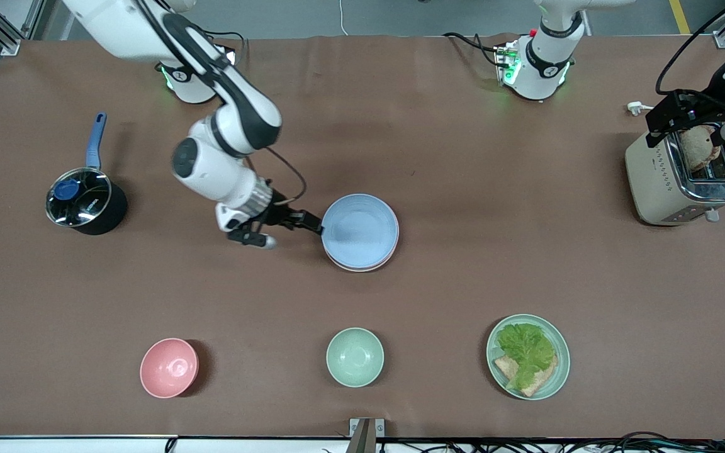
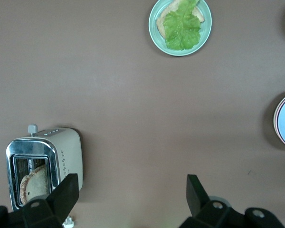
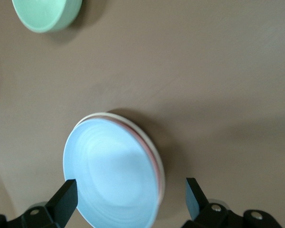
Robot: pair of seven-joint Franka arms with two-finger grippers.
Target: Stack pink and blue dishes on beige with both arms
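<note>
The light blue plate (image 1: 360,229) lies on top of a stack in the middle of the table. Under it a thin edge of the pale pink plate (image 3: 143,142) shows, and under that the cream-beige plate's rim (image 3: 158,166). My right gripper (image 1: 293,231) is open, well above the stack's edge toward the right arm's end of the table, holding nothing. In the right wrist view the blue plate (image 3: 111,173) fills the gap of the right gripper (image 3: 130,194). My left gripper (image 1: 677,119) hangs open over the toaster, empty.
A toaster (image 1: 683,182) with bread stands at the left arm's end. Nearest the front camera stand a salmon bowl (image 1: 168,367), a mint bowl (image 1: 355,357) and a mint plate with lettuce and bread (image 1: 528,356). A black pot (image 1: 82,201) is at the right arm's end.
</note>
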